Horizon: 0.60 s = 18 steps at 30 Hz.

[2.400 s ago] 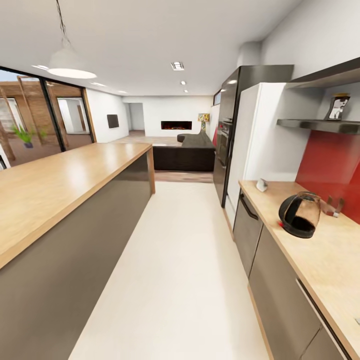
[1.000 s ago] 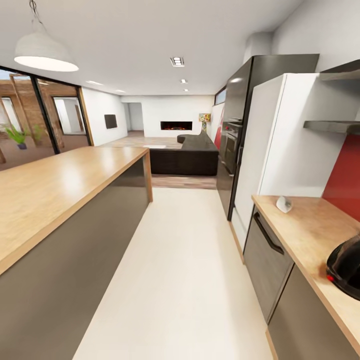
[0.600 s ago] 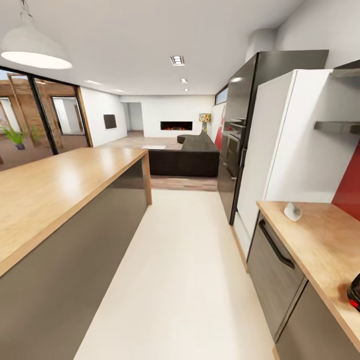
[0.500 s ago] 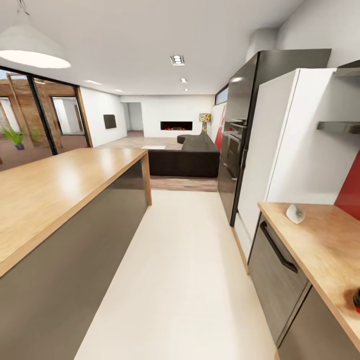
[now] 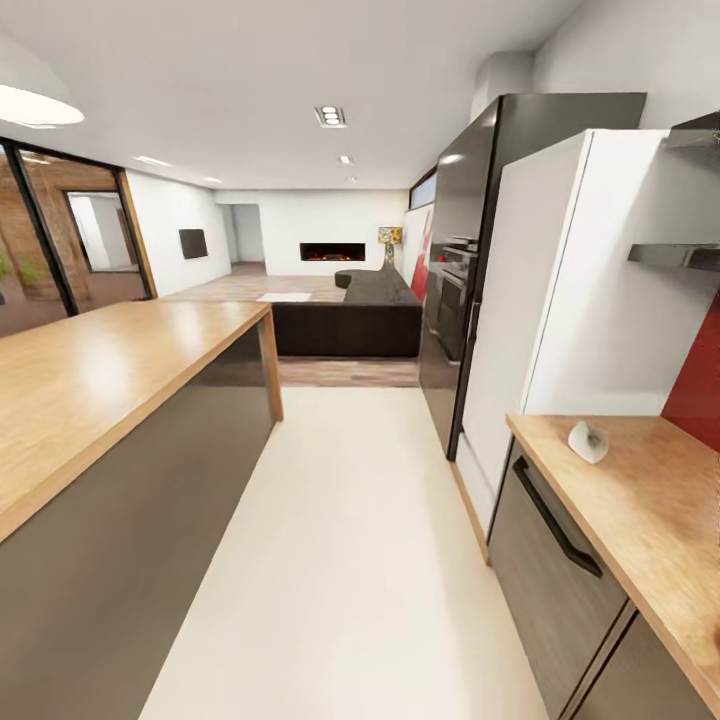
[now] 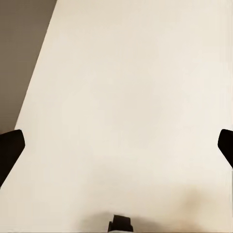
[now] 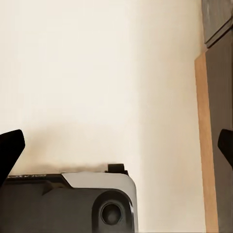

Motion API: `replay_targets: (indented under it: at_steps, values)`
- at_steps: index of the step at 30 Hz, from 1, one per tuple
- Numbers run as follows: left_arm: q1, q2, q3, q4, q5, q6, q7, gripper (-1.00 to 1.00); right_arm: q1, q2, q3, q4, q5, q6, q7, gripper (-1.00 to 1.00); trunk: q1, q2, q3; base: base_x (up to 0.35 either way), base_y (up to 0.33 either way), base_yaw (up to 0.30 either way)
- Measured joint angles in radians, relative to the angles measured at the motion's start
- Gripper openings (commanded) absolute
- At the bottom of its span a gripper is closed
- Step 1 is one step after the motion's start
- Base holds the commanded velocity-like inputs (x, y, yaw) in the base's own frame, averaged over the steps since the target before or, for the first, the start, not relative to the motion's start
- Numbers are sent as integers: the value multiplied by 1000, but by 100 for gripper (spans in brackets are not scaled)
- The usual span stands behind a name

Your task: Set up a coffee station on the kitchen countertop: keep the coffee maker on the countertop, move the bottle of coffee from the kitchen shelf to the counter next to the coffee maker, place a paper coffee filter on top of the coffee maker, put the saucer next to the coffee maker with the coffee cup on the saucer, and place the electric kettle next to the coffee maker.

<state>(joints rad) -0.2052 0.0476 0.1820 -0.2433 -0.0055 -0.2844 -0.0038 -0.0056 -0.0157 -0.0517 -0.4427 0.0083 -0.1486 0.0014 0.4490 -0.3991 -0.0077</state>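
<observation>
I am in the kitchen aisle, looking along it toward the living room. A small white folded object point(image 5: 587, 441) lies on the wooden countertop point(image 5: 650, 510) at the right, close to the white fridge point(image 5: 545, 300); I cannot tell what it is. Above the counter, the end of a dark wall shelf point(image 5: 680, 256) juts out over a red backsplash point(image 5: 700, 385). My left gripper point(image 6: 116, 150) hangs open over the pale floor, its dark fingertips point(image 6: 10, 148) far apart. My right gripper point(image 7: 116, 150) is open too, above the floor and my own base point(image 7: 73, 204).
A long wood-topped island point(image 5: 110, 360) lines the left side. Dark cabinet fronts with a handle point(image 5: 555, 515) run under the right counter. A black oven tower point(image 5: 455, 290) stands beyond the fridge, and a dark sofa point(image 5: 350, 320) closes the far end of the aisle.
The camera has travelled forward along the aisle and the whole picture has shifted. The black kettle on the right counter slid out of the frame's right edge. The white object now sits nearer.
</observation>
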Motion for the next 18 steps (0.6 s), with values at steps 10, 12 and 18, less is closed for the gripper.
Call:
replay_targets:
  at_steps: [10,12,18]
  values:
    - [0,0,0,0,0,1,0,100,0,0,0,0,0,0,0,100,0,0,0,335,12,-217]
    - [0,0,0,0,0,1,1,100,0,0,1,0,0,0,0,100,0,0,0,325,106,-219]
    - [0,0,0,0,0,1,1,100,0,0,2,0,0,0,3,100,0,0,-2,314,149,-225]
